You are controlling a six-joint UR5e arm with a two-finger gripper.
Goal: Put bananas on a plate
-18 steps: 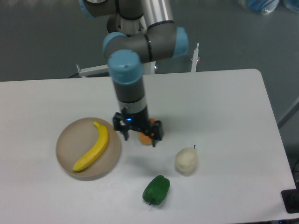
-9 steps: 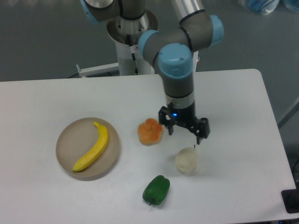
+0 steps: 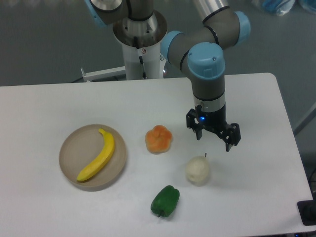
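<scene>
- Banana [image 3: 97, 160]: lies diagonally inside the plate [image 3: 69, 143], fully within the rim, unmoved over the last second. Judgement: placement looks done.
- Table [image 3: 44, 103]: broad bare stretch along the left and back; right edge sits near the arm.
- Arm: has swung from just beside the plate across to the right half of the table, well apart from the plate now.
- Gripper [image 3: 213, 138]: fingers spread wide, nothing between them; hovers just above and right of the pale pear [image 3: 197, 170].
- Orange fruit [image 3: 158, 139]: uncovered since the arm left; stands between plate and gripper.
- Green pepper [image 3: 165, 200]: near the front edge, untouched.
</scene>
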